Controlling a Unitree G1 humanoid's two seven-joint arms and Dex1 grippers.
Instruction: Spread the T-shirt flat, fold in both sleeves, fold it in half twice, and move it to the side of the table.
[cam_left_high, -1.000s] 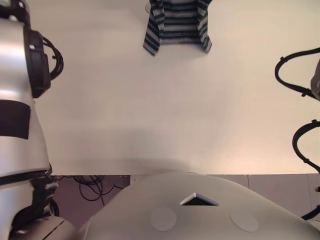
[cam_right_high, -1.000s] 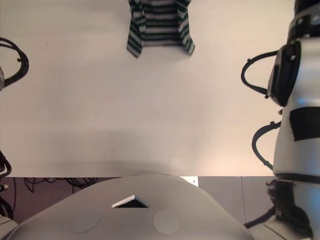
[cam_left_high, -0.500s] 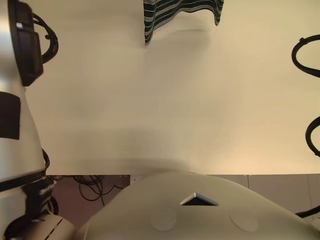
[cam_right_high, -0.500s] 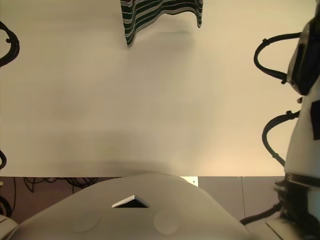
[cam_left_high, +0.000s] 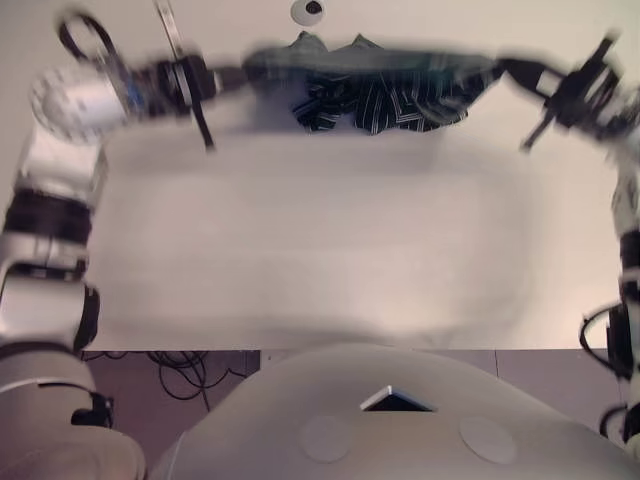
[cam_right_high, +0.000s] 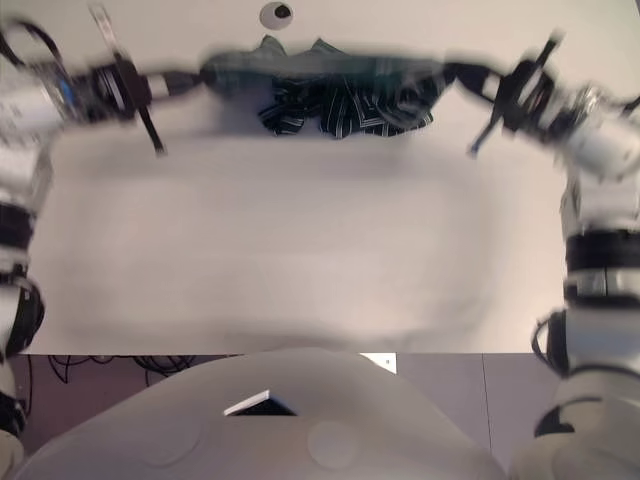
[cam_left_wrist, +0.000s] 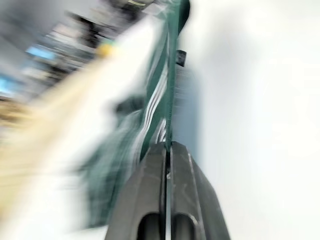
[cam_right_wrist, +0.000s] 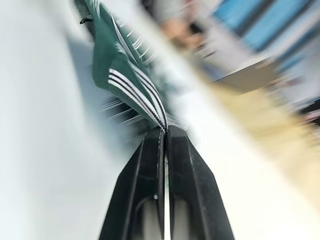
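Swinging downward within the last half second, both arms now reach toward the upper corners of the head views. The T-shirt (cam_left_high: 385, 95), which hung as a narrow striped strip at top centre, is now pulled wide across the top of the frame, its middle bunched and sagging toward the table (cam_left_high: 320, 260). The left gripper (cam_left_wrist: 167, 146) pinches one end of the cloth and the right gripper (cam_right_wrist: 165, 130) pinches the other. Spreading looks under way, with no fold made yet.
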